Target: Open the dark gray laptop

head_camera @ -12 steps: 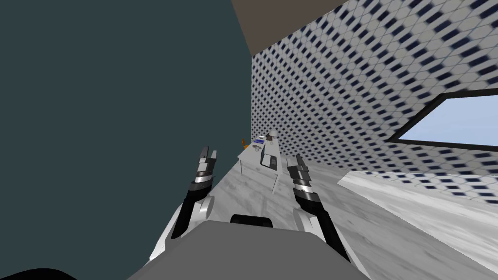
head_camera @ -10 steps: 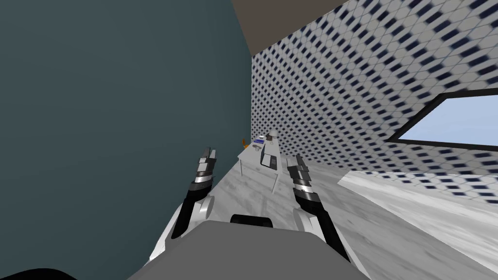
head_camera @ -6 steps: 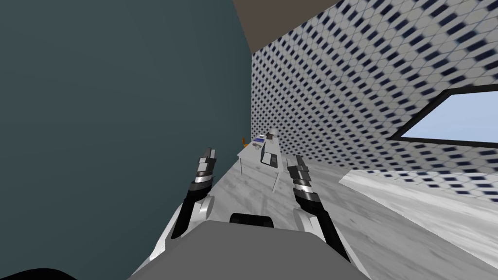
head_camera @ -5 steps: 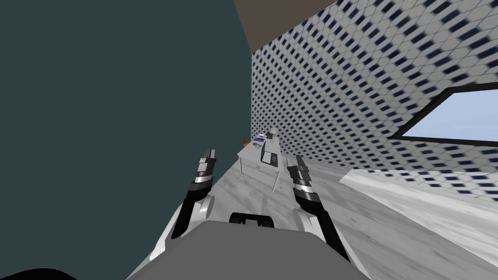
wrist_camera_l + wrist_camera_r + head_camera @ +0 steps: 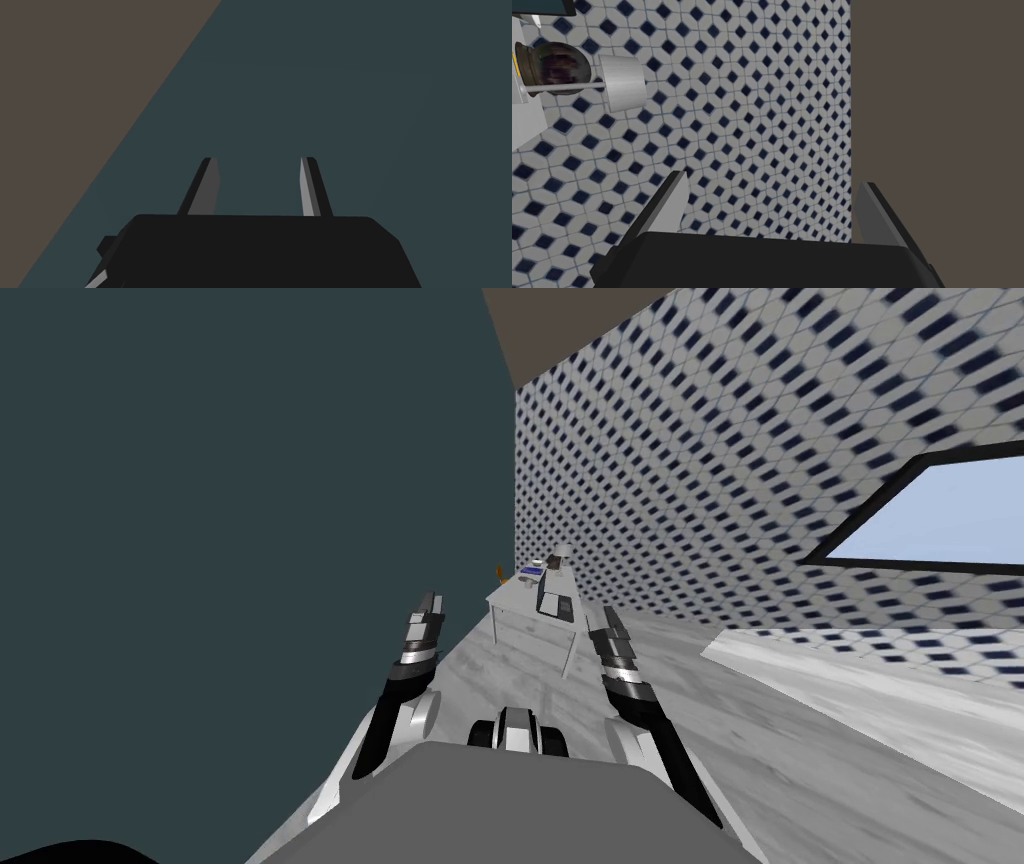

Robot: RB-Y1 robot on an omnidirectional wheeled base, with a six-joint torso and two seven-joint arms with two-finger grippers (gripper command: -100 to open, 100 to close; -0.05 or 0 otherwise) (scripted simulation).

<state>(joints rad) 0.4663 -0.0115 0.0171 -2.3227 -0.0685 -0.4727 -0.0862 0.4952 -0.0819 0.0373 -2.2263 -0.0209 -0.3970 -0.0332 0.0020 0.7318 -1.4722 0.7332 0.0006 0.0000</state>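
Judging from how things lie, the task has hardly begun. The laptop [image 5: 553,604] sits on a desk [image 5: 512,598] far ahead, against the tiled wall [image 5: 700,438] and well apart from both grippers. It is too small in the head view to tell whether its lid is up or down. By my reckoning everything is left: closing the gap to the desk, reaching in, finding the lid's edge and lifting it.

The left gripper [image 5: 259,161] is raised in front of the chest, its fingers a modest way apart with nothing between them. The right gripper [image 5: 772,179] is also raised, its fingers spread wider — and empty too.

The laptop reads as a thin, dark, flat slab. The desk is a plain white top on slim legs. At its far end stands a lamp [image 5: 622,82] with a white drum shade on a thin stem, and beside it a dark, rounded, glossy thing [image 5: 554,70] I cannot name. The tiled wall is white with dark blue diamonds; the wall on my left [image 5: 250,538] is a flat, matte teal. The floor [image 5: 800,768] is veined grey and white, like marble — smooth going, I would guess.
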